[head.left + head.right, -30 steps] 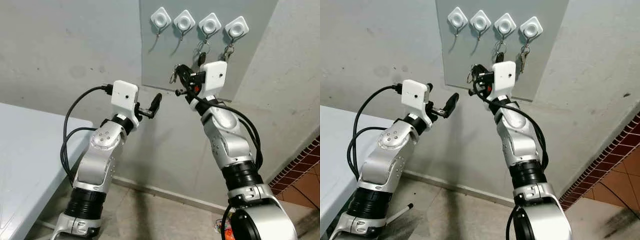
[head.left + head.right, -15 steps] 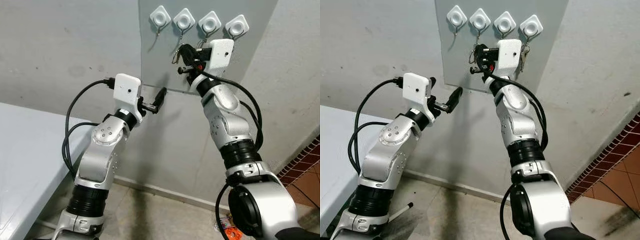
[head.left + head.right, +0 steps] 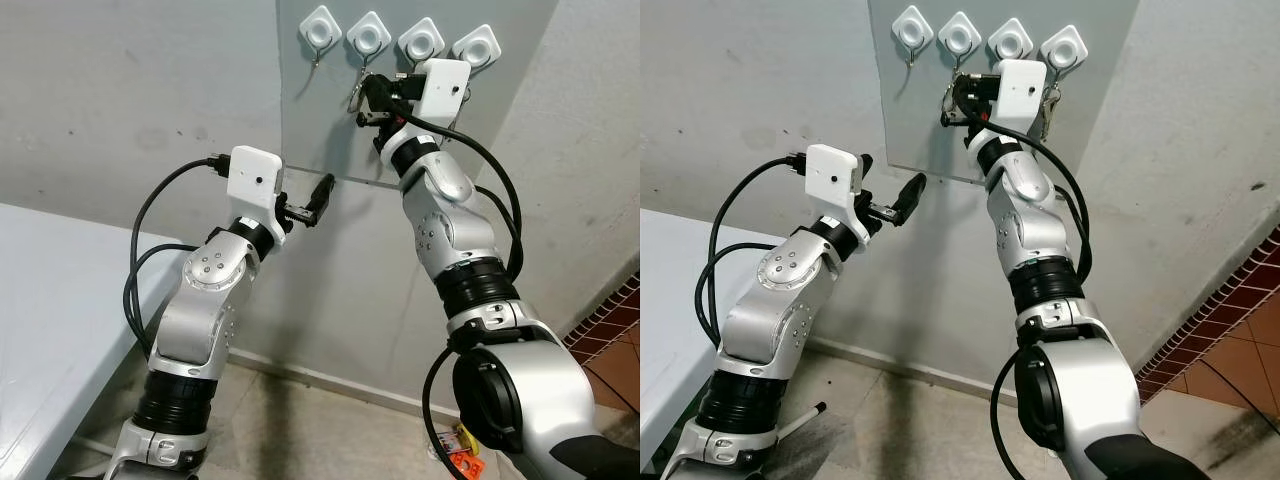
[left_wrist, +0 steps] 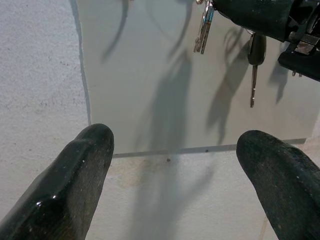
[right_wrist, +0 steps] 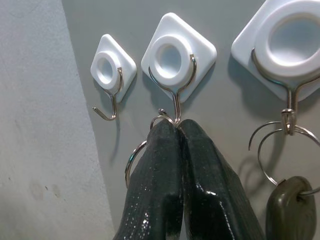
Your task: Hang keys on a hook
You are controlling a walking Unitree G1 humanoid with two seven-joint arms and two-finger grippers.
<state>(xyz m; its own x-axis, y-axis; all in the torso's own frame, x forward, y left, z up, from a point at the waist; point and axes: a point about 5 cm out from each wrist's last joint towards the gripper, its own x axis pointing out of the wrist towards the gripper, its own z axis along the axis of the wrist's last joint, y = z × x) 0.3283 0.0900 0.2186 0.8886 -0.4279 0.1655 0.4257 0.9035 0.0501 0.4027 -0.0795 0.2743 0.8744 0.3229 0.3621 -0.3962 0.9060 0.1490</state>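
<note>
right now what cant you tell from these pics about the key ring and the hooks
- Whether the key ring is already over the second hook: in the right wrist view the right gripper fingertips cover the hook's tip.
- The keys on that ring: hidden behind the fingers in the right wrist view, too small in the eye views.

Pale table (image 3: 45,300) at left; red brick-pattern tiles (image 3: 1230,310) low right; small orange object (image 3: 462,462) on floor.
</note>
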